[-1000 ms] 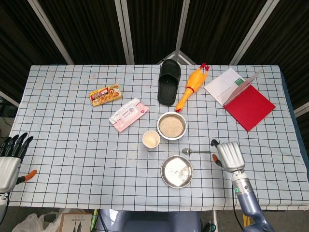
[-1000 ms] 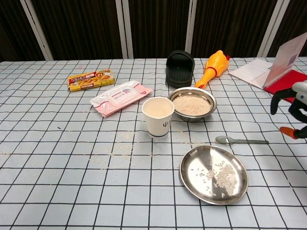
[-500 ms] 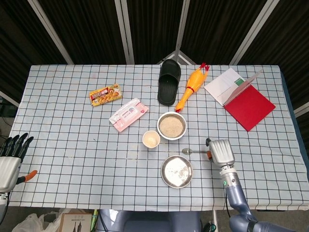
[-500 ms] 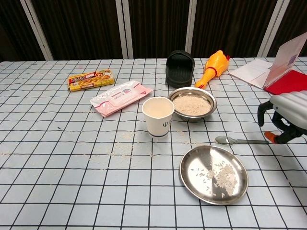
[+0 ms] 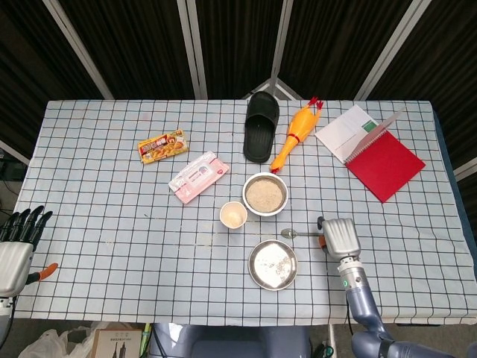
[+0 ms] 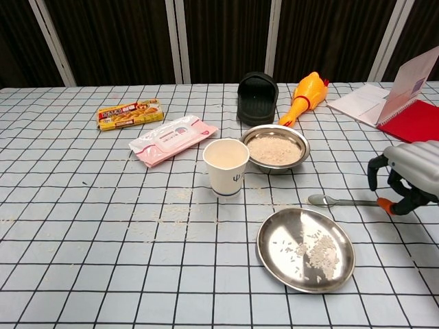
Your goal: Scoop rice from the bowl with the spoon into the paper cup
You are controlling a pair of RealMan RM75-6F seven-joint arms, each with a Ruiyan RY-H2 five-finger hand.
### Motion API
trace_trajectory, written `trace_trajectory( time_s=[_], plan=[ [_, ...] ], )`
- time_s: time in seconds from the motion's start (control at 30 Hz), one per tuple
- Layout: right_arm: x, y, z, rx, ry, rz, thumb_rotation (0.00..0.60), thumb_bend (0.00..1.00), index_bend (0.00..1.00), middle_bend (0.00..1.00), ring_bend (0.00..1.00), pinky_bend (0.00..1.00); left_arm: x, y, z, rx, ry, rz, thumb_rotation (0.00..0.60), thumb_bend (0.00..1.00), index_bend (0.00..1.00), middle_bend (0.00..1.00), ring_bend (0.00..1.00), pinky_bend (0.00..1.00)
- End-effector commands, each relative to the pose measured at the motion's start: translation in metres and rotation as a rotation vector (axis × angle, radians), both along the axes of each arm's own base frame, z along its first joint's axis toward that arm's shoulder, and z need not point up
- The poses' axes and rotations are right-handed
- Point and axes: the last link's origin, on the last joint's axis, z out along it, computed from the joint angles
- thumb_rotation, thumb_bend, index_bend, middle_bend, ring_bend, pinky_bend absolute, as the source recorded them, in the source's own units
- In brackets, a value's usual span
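Since the earlier frames, we see the right robot hand (image 6: 405, 177) has lowered over the handle end of the spoon (image 6: 339, 201), which has not shifted. The spoon lies flat on the checked surface (image 5: 112, 194), bowl end pointing left, between the bowl of rice (image 6: 275, 148) and the metal plate (image 6: 306, 249). In the head view the right robot hand (image 5: 337, 237) covers the tip of the handle; its fingers curl downward around that end, but we cannot tell whether they actually grip it.

We see the paper cup (image 6: 226, 167) standing upright just left of the bowl of rice, apart from it, and loose grains lie scattered on the plate and on the cloth near the cup.

Farther out, the left robot hand (image 5: 16, 246) sits at the left edge of the surface, fingers straight and spread, holding nothing.

Behind the bowl we see a black slipper (image 5: 261, 136) and a yellow rubber chicken (image 5: 296, 133) side by side, a pink wipes pack (image 5: 198, 177) and a yellow box (image 5: 162, 145) to the left, and a red notebook (image 5: 384, 162) with an open booklet (image 5: 349, 132) at far right.
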Motion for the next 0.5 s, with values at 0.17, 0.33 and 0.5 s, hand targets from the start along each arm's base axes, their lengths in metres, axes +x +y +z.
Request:
trace_trajectory(
  time_s=[0.17, 0.33, 0.5],
  plan=[
    [-0.0006, -0.0026, -0.0025, 0.003, 0.000, -0.014, 0.600, 0.45, 0.51, 0.88, 0.95, 1.00, -0.0002, 0.0001, -0.0001, -0.002, -0.003, 0.004, 0.600, 0.00, 0.00, 0.00, 0.00, 0.00],
    [0.0001, -0.0030, -0.0050, 0.008, -0.001, -0.018, 0.600, 0.45, 0.51, 0.88, 0.95, 1.00, -0.0001, 0.0005, -0.0003, -0.004, -0.003, 0.006, 0.600, 0.00, 0.00, 0.00, 0.00, 0.00],
    [-0.0004, -0.0027, -0.0079, 0.014, 0.001, -0.024, 0.600, 0.45, 0.51, 0.88, 0.95, 1.00, -0.0001, 0.0004, -0.0003, -0.005, -0.004, 0.007, 0.600, 0.00, 0.00, 0.00, 0.00, 0.00]
  ],
)
